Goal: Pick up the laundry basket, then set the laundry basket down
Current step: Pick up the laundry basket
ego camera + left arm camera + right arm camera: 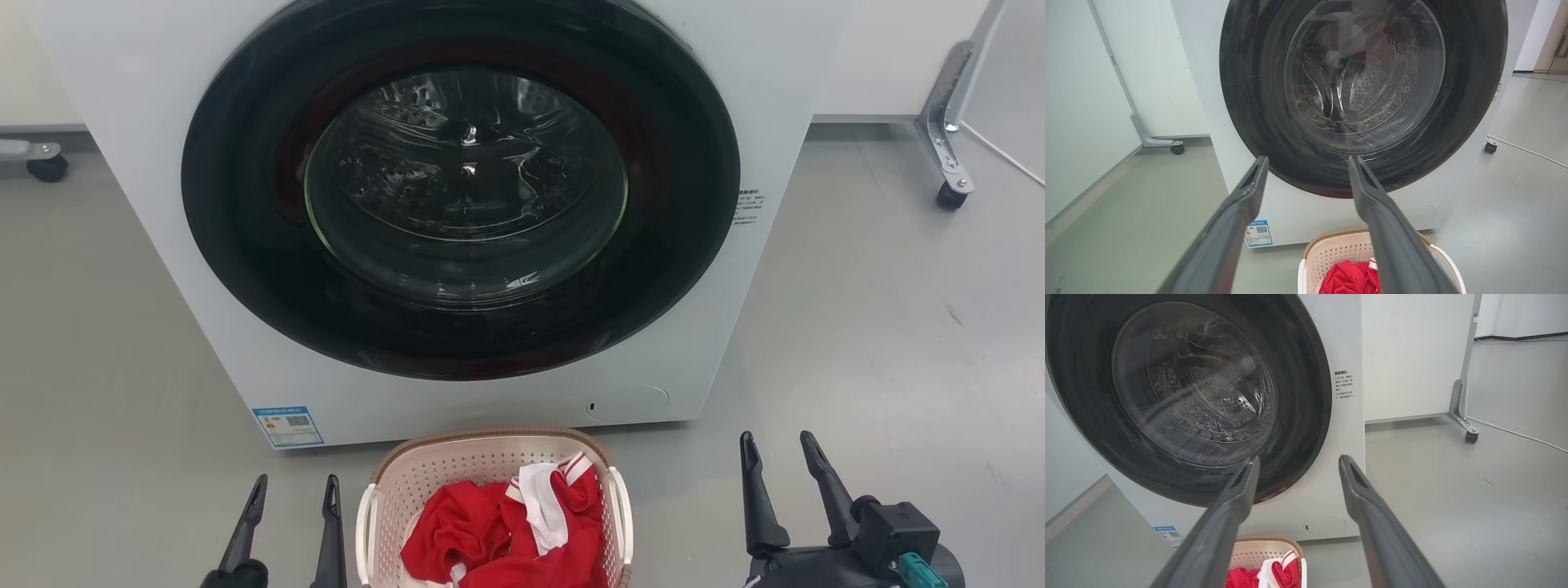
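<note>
Basket sits on the floor close in front of the washer, red-and-white cloth inside. Left tool is just beside the left handle, fingers apart, empty. Right tool is further off the right handle, also spread, empty. Bare floor lies either side of the basket; the washer stands near its far rim.

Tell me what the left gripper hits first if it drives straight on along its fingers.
Probably the washing machine's dark door ring, near its lower edge: the left gripper, fingers open, aims there. The laundry basket lies below that line. Depth is unclear.
</note>
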`<state>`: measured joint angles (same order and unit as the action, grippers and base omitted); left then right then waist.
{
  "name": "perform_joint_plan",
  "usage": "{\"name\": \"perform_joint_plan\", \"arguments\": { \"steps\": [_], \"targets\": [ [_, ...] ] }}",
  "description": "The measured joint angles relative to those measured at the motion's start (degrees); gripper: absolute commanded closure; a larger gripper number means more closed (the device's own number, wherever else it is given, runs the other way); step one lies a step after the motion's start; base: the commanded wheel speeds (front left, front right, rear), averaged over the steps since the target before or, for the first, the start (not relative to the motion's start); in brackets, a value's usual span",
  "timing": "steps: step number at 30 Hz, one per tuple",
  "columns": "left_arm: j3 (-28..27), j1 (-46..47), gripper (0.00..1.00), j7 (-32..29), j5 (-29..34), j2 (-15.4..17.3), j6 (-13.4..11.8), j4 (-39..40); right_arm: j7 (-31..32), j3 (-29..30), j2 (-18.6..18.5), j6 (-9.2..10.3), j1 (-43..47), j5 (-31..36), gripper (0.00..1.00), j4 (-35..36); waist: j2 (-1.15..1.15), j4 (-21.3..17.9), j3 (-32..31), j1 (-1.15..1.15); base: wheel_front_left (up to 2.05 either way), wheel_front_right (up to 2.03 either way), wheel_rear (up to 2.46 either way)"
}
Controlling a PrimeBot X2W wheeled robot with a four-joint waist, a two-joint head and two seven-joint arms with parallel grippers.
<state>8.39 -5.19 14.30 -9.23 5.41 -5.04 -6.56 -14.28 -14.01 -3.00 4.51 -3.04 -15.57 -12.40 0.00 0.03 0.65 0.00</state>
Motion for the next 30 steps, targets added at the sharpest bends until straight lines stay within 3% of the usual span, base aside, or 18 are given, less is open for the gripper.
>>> {"name": "perform_joint_plan", "arguments": {
  "steps": [14, 30],
  "targets": [
    [0.0, 1.4, 0.00, 0.0, 0.1, -0.3, 0.1, 1.3, 0.0, 1.2, 0.0, -0.49, -0.2, 1.0, 0.00, 1.8, 0.00, 0.3, 3.8, 0.00, 0.00, 0.00, 0.00],
    [-0.2, 12.0, 0.00, 0.0, -1.8, -1.9, 0.6, -3.1, 0.0, 2.8, -1.3, -2.54, -9.9, 2.1, 0.00, 0.0, 0.01, 1.3, 15.1, 0.01, 0.00, 0.00, 0.00]
  ]
}}
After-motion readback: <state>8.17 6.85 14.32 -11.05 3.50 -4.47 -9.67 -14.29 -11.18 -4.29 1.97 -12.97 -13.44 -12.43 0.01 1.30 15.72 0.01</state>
